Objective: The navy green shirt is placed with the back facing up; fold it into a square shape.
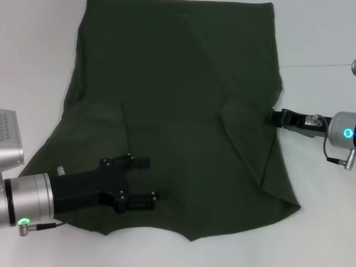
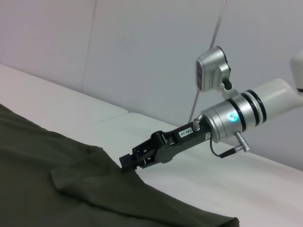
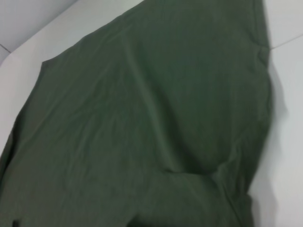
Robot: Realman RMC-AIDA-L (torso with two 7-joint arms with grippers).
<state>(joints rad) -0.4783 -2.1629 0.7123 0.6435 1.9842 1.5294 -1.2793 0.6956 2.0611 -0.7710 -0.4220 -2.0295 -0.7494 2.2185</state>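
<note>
Nearest to us, our left gripper (image 1: 149, 179) hovers over the near left part of the navy green shirt (image 1: 178, 94), its two black fingers (image 1: 139, 162) spread apart with only cloth beneath them. We see the shirt lying spread on the white table (image 1: 317, 33), plain side up, reaching from the far edge of the head view almost to the near edge. Its right side is folded inward, with a flap lying over the body and a diagonal crease running toward the near right corner. Our right gripper (image 2: 127, 161) comes in from the right and touches the shirt's right edge at the fold. We cannot tell whether its fingers pinch the fabric or merely rest against it. Through the right wrist camera we see only wrinkled green cloth (image 3: 156, 118) and a bit of table.
</note>
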